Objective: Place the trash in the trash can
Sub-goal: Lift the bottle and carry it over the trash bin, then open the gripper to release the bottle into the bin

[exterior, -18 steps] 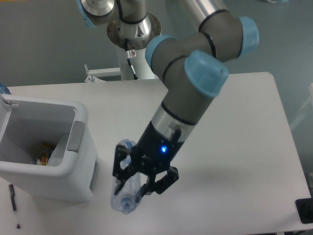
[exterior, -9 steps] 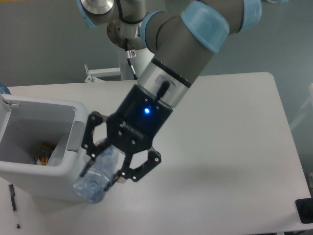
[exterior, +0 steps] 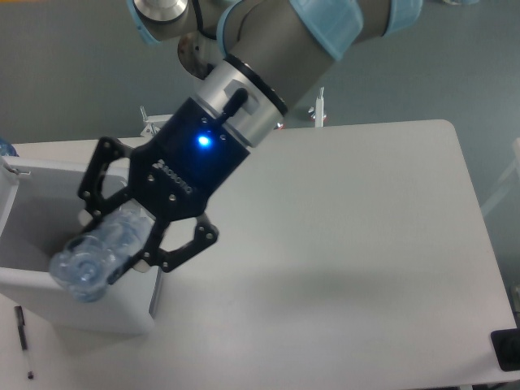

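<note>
1. We open on the surface (exterior: pixel 366 244), a broad white top that fills most of the view, its right and near parts bare and a soft shadow lying across the middle.
2. Next the arm (exterior: pixel 268 65), grey with light-blue caps, which comes down from the top of the view and slants leftward, a blue light glowing on its black wrist housing.
3. Then the trash can (exterior: pixel 49 305), the big white bin at the left edge of the surface; we see its thick near rim and front wall, while the arm and what it carries cover much of the opening.
4. On to the tool (exterior: pixel 122 240), black, its fingers (exterior: pixel 183 248) spread either side of the load and clamped on the crushed bottle.
5. And there it is, the bottle (exterior: pixel 93 260): clear, bluish, crumpled, held tilted with its ribbed end pointing down and left. We see it up in the air, over the near right part of the can's opening and overlapping the rim in this view, touching nothing but the tool.
6. Smallest of all, the black pen (exterior: pixel 23 341) lies on the surface at the lower left, just in front of the can and well apart from the tool.
7. We cannot make out the white packet from here.
</note>
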Motion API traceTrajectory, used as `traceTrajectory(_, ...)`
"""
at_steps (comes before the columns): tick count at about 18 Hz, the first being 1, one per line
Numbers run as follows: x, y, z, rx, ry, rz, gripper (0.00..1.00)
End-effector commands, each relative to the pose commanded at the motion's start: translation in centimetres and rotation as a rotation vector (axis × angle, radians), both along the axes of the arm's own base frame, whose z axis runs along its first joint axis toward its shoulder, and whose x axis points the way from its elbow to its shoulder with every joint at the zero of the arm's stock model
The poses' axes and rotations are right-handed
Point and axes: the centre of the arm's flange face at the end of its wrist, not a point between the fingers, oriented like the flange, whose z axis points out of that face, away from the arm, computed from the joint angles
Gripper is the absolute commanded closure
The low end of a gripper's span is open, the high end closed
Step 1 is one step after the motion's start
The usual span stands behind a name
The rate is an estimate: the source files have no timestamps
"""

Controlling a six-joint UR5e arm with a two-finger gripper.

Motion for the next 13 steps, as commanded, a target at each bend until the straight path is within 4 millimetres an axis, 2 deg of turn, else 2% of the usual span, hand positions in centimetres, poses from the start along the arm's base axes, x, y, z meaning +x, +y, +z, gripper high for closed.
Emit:
traceTrajectory(3,2.0,0.9,-2.3,-0.03,-0.021,-0.035,0.77)
traceTrajectory(6,2.5,0.9,-2.8,-0.017,-0.007,-0.041,0.67)
traceTrajectory(7,2.5,1.0,-3.0,-0.01,0.001,-0.041,0.6)
traceTrajectory(8,2.5,1.0,-3.2,-0.008,0.007,-0.043,0.45)
traceTrajectory(10,2.6,0.9,-4.0,-0.007,0.021,-0.054,0.0)
traceTrajectory(13,2.9,0.5,-4.5,-0.003,0.035,-0.064,0.0)
